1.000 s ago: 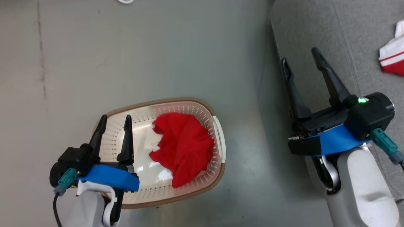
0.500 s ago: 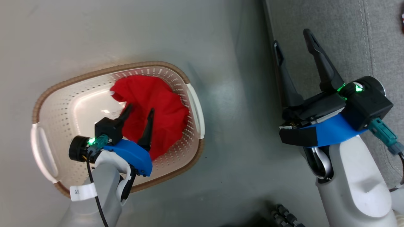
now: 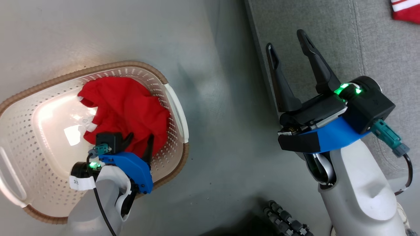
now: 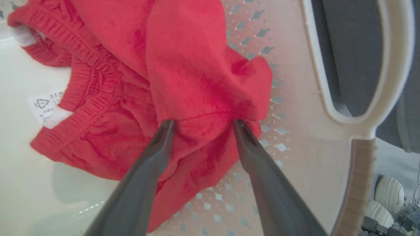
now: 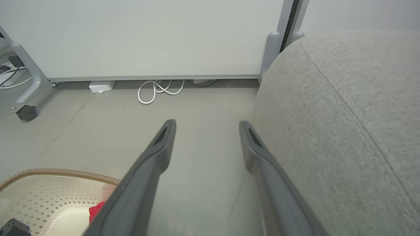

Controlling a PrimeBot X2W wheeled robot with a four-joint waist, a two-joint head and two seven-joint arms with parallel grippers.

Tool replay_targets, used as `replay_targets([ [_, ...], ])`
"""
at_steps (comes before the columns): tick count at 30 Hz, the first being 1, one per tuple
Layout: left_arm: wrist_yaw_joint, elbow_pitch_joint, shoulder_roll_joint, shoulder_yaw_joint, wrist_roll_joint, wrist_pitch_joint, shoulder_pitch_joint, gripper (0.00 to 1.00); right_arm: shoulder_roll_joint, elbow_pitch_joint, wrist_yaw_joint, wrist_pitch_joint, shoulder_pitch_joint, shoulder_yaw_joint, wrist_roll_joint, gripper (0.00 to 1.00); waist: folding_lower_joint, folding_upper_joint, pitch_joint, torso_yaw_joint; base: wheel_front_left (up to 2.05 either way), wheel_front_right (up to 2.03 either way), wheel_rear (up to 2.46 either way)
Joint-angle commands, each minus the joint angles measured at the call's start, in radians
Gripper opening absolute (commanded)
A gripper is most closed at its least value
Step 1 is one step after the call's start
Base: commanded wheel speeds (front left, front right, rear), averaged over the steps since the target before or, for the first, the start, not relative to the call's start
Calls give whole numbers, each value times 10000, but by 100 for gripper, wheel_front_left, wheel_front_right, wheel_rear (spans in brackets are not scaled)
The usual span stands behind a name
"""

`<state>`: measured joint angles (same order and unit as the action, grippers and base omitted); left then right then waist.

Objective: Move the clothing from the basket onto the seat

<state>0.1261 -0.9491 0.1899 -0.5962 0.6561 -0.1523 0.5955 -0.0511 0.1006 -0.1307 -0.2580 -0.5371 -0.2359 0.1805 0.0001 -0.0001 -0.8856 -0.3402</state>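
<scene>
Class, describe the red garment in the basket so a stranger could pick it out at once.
Left of the big grey seat, a cream perforated basket with a brown rim stands on the floor. Crumpled inside it lies the red garment. Unlike the striped red-and-white piece on the seat, it is plain red.

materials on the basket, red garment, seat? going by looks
Cream-white perforated laundry basket: likely moulded plastic, glossy, sharp highlights on its floor; brown rim looks woven-textured, possibly moulded too. Bright red crumpled garment: soft matte knit fabric, elastic-gathered band, sewn care label. Large light grey seat: woven upholstery fabric, matte, stitched seam.
</scene>
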Motion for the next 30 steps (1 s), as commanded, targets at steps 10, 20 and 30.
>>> replay_targets([
  [10,-69,-1539,-289,-157,202,-547,967,100,11,-138,-1,-92,-137,-4,128,100,-1,1,-207,-222,0,0,0],
  [20,-471,-2661,-701,-392,-30,-798,1667,0,11,-264,-1,-88,-7,-21,-4,100,-1,1,-347,-138,0,0,0],
  [30,-164,-3017,-723,-477,128,-846,1931,0,11,-156,-1,-89,-105,-80,-15,100,-1,1,-247,-39,0,0,0],
])
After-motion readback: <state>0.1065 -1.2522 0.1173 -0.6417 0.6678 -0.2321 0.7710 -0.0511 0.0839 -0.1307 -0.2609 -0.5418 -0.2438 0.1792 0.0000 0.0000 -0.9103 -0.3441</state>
